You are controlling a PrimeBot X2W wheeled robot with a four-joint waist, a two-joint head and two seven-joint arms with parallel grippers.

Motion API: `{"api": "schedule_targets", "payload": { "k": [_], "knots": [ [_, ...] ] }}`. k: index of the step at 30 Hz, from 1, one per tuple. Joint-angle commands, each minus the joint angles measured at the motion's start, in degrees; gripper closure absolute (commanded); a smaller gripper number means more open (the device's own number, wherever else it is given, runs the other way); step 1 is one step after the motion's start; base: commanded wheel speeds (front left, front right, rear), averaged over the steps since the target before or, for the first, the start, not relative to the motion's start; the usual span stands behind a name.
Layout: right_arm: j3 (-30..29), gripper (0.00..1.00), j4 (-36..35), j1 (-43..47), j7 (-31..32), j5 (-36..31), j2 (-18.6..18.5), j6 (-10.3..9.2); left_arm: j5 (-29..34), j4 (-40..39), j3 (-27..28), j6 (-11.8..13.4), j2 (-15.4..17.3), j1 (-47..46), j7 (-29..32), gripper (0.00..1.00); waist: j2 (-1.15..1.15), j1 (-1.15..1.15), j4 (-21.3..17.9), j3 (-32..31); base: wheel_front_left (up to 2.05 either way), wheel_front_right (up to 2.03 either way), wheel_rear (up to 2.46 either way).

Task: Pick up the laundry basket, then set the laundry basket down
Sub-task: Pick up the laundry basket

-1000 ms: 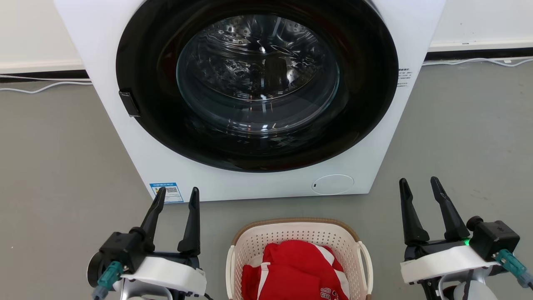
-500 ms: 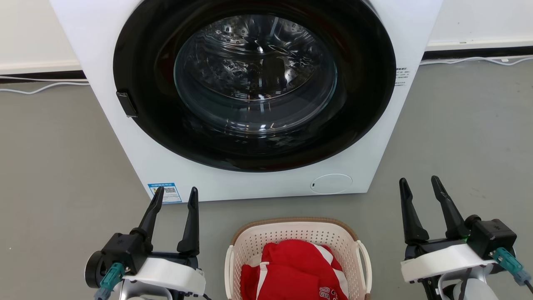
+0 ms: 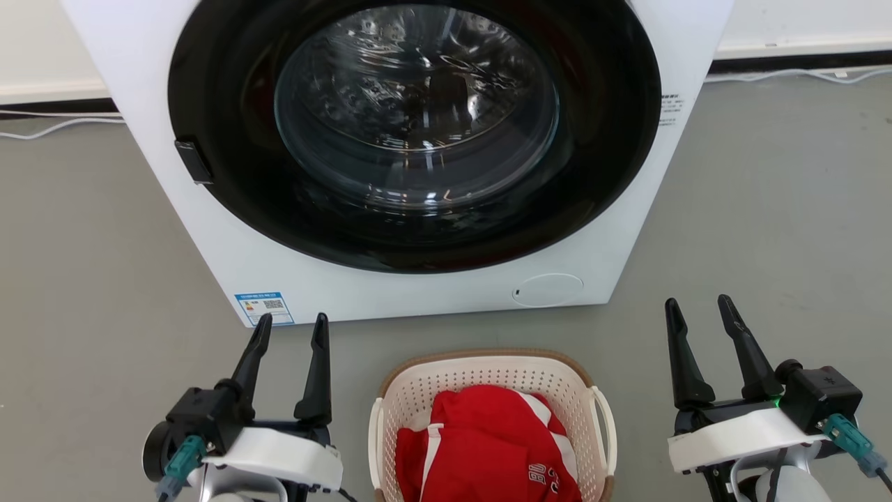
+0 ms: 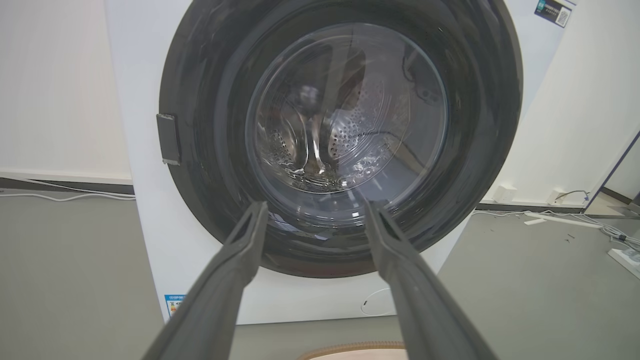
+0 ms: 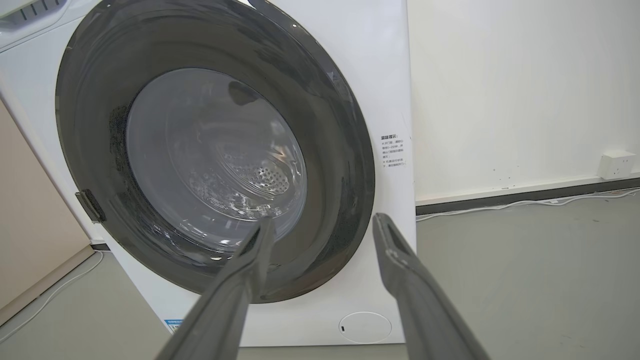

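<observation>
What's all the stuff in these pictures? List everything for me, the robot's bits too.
floor: one, grey, underneath everything
laundry basket: one, cream with brown rim, on the floor
garment: one, red and white, in the basket
washing machine: one, white with dark round door, behind the basket
label: one, blue, machine's lower front corner
cables: a few, white, at foot of the wall
wall socket: one, white, low on wall
left gripper: one, dark, open, left of basket
right gripper: one, dark, open, right of basket
</observation>
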Motion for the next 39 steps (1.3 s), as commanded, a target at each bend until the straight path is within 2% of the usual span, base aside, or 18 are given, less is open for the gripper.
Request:
{"api": "schedule_targets", "payload": {
  "k": [1,11,17,32,39],
  "knots": [
    [1.54,0.00,-1.63,-3.01,-0.79,0.63,-0.40,0.41,-0.65,-1.23,1.81,0.53,0.49,-3.41,-0.34,0.00,0.00,0.00,-0.45,0.75,0.00,0.00,0.00],
    [1.87,0.00,-2.25,-4.42,-0.79,2.70,-1.27,0.41,-1.92,1.05,2.26,0.64,0.49,-5.54,-0.34,0.00,0.00,0.00,-1.82,6.27,0.00,0.00,0.00],
    [2.78,0.00,-3.03,-6.56,-0.79,4.34,-2.23,0.41,-1.97,4.68,2.88,0.33,0.49,-8.33,-0.34,0.00,0.00,0.00,-2.53,11.65,0.00,0.00,0.00],
    [3.91,0.00,-4.43,-10.81,-0.79,8.02,-3.98,0.41,-5.62,23.16,3.56,-1.86,0.49,-17.82,-0.34,0.00,0.00,0.00,-3.02,22.72,0.00,0.00,0.00],
    [5.23,0.00,-4.84,-12.33,-0.79,8.86,-4.85,0.41,-4.95,31.91,2.37,-2.54,0.49,-21.90,-0.34,0.00,0.00,0.00,-3.63,26.76,0.00,0.00,0.00]
  ]
}}
